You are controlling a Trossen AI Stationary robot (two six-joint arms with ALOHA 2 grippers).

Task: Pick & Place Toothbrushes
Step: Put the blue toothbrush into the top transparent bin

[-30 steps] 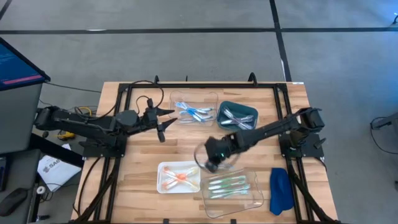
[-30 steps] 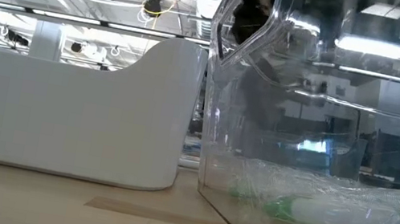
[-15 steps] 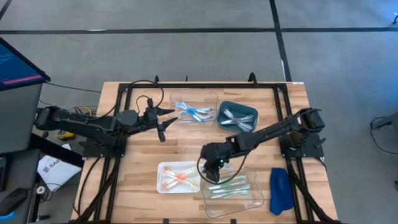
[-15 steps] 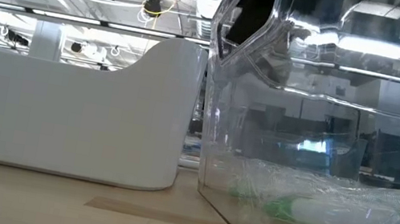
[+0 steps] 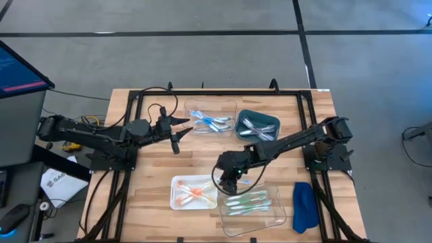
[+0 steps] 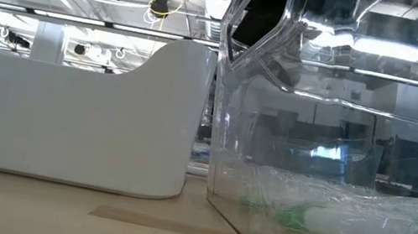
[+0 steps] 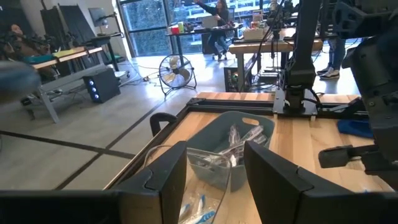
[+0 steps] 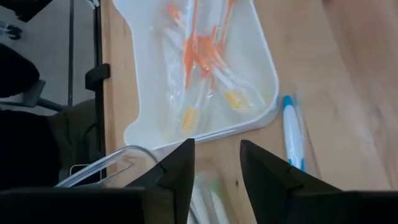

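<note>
High view shows the right gripper (image 5: 231, 181) low between the white tray (image 5: 177, 183) and the clear tray (image 5: 275, 214), its fingers (image 8: 177, 165) apart and holding nothing. A light blue toothbrush (image 8: 293, 134) lies on the wood just beside the white tray, which holds the orange toothbrushes (image 8: 202, 53). Green toothbrushes (image 5: 248, 200) lie in the clear tray, blue ones (image 5: 210, 121) in the far clear tray, white ones (image 7: 239, 140) in the teal bin (image 5: 241, 118). The left gripper (image 5: 181, 128) waits near the far clear tray, fingers apart. I can read no writing anywhere.

White tray (image 6: 67, 102) — beside clear tray (image 6: 339, 156)
</note>
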